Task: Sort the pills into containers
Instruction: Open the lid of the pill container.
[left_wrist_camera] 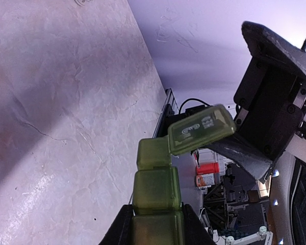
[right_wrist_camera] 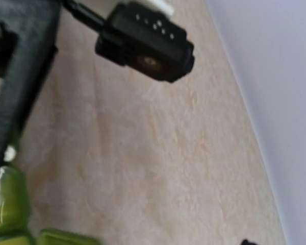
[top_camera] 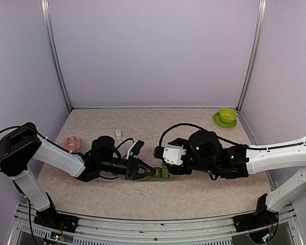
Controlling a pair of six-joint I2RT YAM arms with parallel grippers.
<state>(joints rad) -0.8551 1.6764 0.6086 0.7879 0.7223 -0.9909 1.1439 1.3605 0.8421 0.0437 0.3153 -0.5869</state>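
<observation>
Pale lavender wall panels (top_camera: 153, 51) close off the back and both sides, joined at the back corners by slim metal uprights (top_camera: 57, 61). The tabletop (top_camera: 158, 122) is beige with a mottled, stone-like pattern, evenly lit, with soft shadows. An aluminium rail (top_camera: 143, 225) runs along its near edge. The left wrist view shows dim clutter (left_wrist_camera: 219, 199) beyond the table edge

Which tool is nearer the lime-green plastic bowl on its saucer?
Right. The right tool sits front-left of the lime-green plastic bowl; the left tool lies farther left.
</observation>
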